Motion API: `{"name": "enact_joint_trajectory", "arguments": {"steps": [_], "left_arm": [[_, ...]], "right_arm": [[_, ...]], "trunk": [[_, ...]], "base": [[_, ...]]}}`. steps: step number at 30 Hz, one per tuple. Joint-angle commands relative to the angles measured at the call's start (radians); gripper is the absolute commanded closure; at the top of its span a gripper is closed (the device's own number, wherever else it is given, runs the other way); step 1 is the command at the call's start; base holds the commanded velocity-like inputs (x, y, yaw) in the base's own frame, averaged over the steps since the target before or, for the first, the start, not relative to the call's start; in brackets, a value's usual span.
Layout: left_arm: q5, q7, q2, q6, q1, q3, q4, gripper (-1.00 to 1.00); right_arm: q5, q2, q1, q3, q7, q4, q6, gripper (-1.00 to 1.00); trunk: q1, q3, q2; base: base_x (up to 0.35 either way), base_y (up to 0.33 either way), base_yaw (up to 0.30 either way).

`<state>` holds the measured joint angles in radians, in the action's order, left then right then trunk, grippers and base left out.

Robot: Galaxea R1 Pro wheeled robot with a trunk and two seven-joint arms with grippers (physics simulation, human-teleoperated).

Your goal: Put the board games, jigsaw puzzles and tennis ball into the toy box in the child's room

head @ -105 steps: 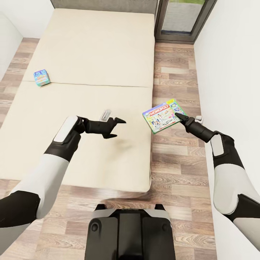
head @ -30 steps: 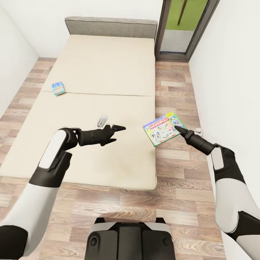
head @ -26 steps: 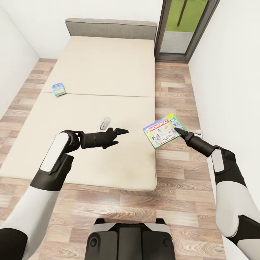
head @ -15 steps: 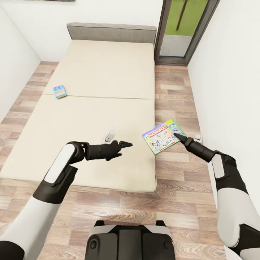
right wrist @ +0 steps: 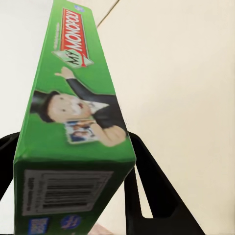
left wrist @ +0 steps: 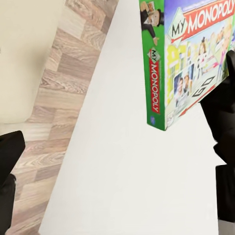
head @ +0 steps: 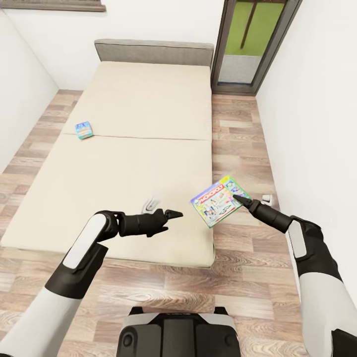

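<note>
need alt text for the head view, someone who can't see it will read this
The right pincer holds a Monopoly board game in the air beside a beige bed, over wood floor. The left pincer hangs empty over the bed's near end, and a second small board game lies near the bed's left edge.

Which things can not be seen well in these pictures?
- Small box on the bed, head view: too small to read its print.
- Monopoly box, left wrist view: cut off by the frame edge.
- White item, head view: partly behind the left gripper.
</note>
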<state>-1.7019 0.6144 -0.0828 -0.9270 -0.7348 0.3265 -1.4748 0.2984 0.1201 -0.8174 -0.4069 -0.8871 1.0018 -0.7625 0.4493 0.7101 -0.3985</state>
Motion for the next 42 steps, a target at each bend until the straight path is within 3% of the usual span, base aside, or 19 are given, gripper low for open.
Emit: {"name": "enact_joint_trajectory", "arguments": {"steps": [1, 12, 19, 24, 42], "left_arm": [[-0.01, 0.01, -0.001, 0.007, 0.002, 0.002, -0.001, -1.0], [-0.011, 0.01, 0.001, 0.027, 0.015, 0.019, -0.001, -1.0], [-0.011, 0.009, 0.003, 0.047, 0.017, 0.08, -0.002, -1.0], [-0.012, 0.009, 0.002, 0.078, 0.018, 0.102, -0.002, -1.0], [-0.016, 0.01, 0.002, 0.119, 0.019, 0.119, 0.007, -1.0]], "right_arm": [[0.002, 0.0, 0.004, 0.006, -0.005, 0.004, -0.005, 1.0], [0.003, 0.0, 0.037, 0.029, -0.021, 0.017, -0.006, 1.0], [0.004, -0.002, 0.061, 0.034, -0.054, 0.019, -0.005, 1.0], [0.003, -0.006, 0.071, 0.035, -0.063, 0.02, -0.004, 1.0], [0.002, -0.008, 0.079, 0.035, -0.099, 0.02, -0.003, 1.0]], "trunk": [[0.001, -0.001, -0.002], [0.001, -0.018, -0.002], [0.001, -0.029, -0.002], [0.001, -0.037, -0.002], [0.001, -0.066, -0.002]], "base": [[0.0, 0.0, 0.0], [0.0, 0.0, 0.0], [0.0, 0.0, 0.0], [0.0, 0.0, 0.0], [0.0, 0.0, -0.004]]}}
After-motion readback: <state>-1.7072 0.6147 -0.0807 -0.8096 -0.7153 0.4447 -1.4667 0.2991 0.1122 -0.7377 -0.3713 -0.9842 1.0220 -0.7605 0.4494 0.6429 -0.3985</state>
